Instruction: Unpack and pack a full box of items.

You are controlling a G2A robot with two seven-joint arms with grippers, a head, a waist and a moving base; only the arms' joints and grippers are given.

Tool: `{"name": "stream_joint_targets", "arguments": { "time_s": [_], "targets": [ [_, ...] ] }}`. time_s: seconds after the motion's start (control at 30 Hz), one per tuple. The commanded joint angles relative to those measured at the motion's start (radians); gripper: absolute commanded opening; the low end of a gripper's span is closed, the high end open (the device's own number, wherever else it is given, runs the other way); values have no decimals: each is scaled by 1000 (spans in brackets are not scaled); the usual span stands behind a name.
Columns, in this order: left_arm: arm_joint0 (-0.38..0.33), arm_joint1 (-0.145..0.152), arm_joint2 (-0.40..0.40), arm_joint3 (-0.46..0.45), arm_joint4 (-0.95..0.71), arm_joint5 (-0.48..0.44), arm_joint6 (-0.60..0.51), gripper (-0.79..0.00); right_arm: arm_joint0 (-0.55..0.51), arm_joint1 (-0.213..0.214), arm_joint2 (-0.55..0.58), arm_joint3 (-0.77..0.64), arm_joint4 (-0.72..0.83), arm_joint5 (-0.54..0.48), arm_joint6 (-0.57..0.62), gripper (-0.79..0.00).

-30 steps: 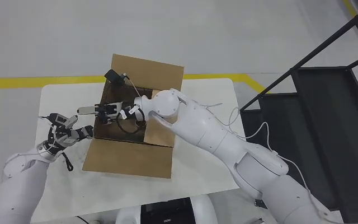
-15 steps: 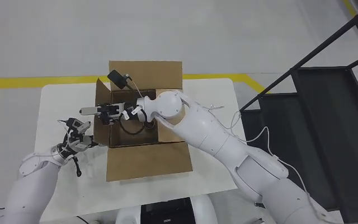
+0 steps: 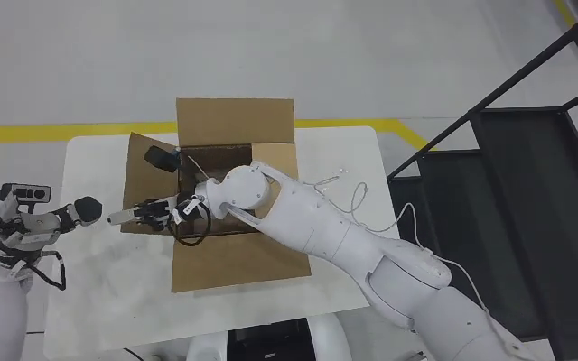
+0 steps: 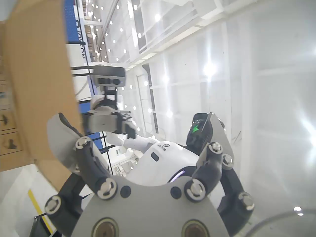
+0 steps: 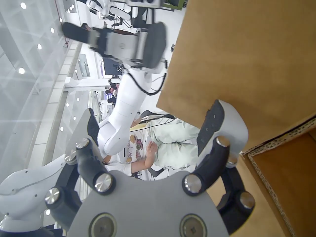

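The box stands on the table, the left end effector to its left.

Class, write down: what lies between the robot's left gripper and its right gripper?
Nothing: the top view shows only a bare strip of white table separating the left gripper from the right gripper, which pokes past the box's side flap.

Top view: you've got a pale grey floor across the upper frame, w/ a yellow line running left to right behind the white table. Black metal stairs w/ handrail at right edge. Left wrist view: white wall panels, rows of round ceiling lights, strong glare; storage racks in the bkgd.
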Motion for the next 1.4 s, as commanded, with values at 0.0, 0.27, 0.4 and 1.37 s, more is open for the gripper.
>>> {"name": "stream_joint_targets", "arguments": {
  "time_s": [0.0,0.27,0.4,1.37],
  "targets": [
    [29,3,-22,-67,-17,36,0,0,1,-13,-13,30,1,-2,-3,0],
    [-26,-5,43,-62,23,83,27,0,-5,-34,-19,113,-27,-22,11,0],
    [-115,-18,131,57,88,65,62,0,-19,-28,0,94,-40,-20,32,0],
    [-289,-95,425,368,309,-68,83,0,-483,219,613,-698,-274,258,108,0]
  ]
}}
